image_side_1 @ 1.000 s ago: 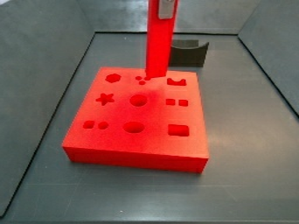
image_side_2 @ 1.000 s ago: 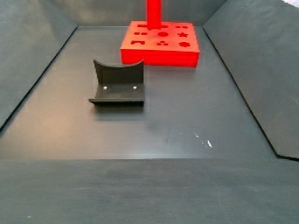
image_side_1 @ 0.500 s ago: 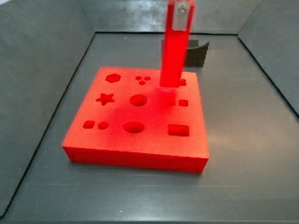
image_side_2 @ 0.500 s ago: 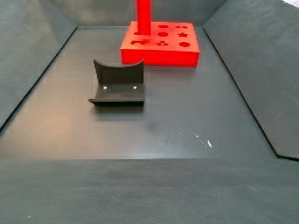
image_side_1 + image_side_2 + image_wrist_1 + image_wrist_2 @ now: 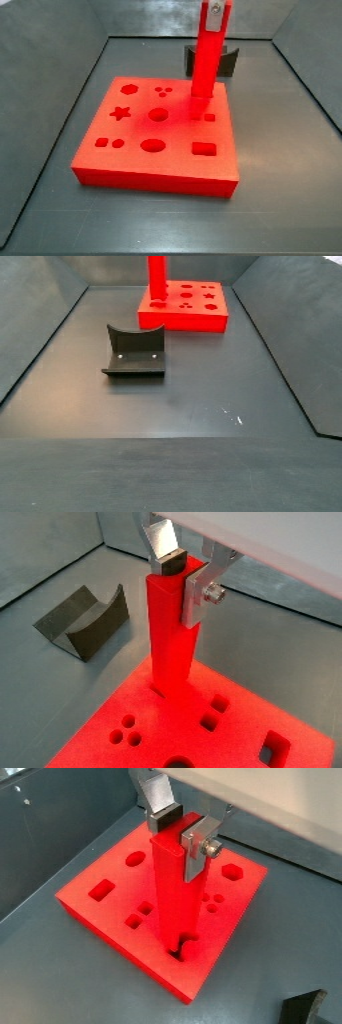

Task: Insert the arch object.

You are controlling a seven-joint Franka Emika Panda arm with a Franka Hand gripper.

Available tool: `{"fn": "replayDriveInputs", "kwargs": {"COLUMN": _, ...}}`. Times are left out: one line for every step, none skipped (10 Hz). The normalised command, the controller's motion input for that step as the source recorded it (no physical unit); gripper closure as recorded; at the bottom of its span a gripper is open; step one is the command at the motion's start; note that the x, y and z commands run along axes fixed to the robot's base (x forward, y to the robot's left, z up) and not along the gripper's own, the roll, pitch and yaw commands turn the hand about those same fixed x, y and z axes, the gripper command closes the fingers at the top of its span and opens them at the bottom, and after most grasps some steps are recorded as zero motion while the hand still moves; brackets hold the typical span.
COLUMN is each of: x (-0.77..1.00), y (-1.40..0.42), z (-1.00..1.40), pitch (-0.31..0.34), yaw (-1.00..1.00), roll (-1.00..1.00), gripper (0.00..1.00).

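1. Tool (image 5: 185, 570) sits above the red block (image 5: 201, 737), its silver fingers (image 5: 203, 592) clamped on the top end of the arch object (image 5: 171, 642), a tall red bar.
2. Both wrist views show the arch object (image 5: 171, 893) hanging upright straight below the tool (image 5: 181, 826), with its lower end at a cutout near one edge of the red block (image 5: 120, 898).
3. Whether the lower end has entered the cutout cannot be told.
4. Seen in a side view, the arch object (image 5: 207, 60) stands over the block's (image 5: 158, 140) far right part, in front of the fixture (image 5: 230, 60).
5. Fixture (image 5: 135, 351) and red block (image 5: 187, 308) lie well apart on the dark desk (image 5: 201, 396).
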Motion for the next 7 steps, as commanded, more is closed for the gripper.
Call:
{"fn": "replayDriveInputs", "kwargs": {"x": 0.07, "y": 0.01, "z": -0.18, "pitch": 0.0, "yaw": 0.02, "roll": -0.03, "gripper": 1.0}}
{"fn": "replayDriveInputs", "kwargs": {"x": 0.17, "y": 0.05, "z": -0.27, "pitch": 0.0, "yaw": 0.02, "roll": -0.06, "gripper": 1.0}}
{"fn": "replayDriveInputs", "kwargs": {"x": 0.12, "y": 0.02, "z": -0.22, "pitch": 0.0, "yaw": 0.01, "roll": -0.04, "gripper": 1.0}}
{"fn": "replayDriveInputs", "kwargs": {"x": 0.08, "y": 0.0, "z": -0.2, "pitch": 0.0, "yaw": 0.0, "roll": -0.04, "gripper": 1.0}}
{"fn": "replayDriveInputs", "kwargs": {"x": 0.0, "y": 0.11, "z": -0.24, "pitch": 0.0, "yaw": 0.0, "roll": 0.0, "gripper": 1.0}}
{"fn": "replayDriveInputs", "kwargs": {"x": -0.1, "y": 0.33, "z": -0.18, "pitch": 0.0, "yaw": 0.0, "roll": 0.0, "gripper": 1.0}}
{"fn": "replayDriveInputs", "kwargs": {"x": -0.03, "y": 0.32, "z": -0.13, "pitch": 0.0, "yaw": 0.0, "roll": -0.08, "gripper": 1.0}}
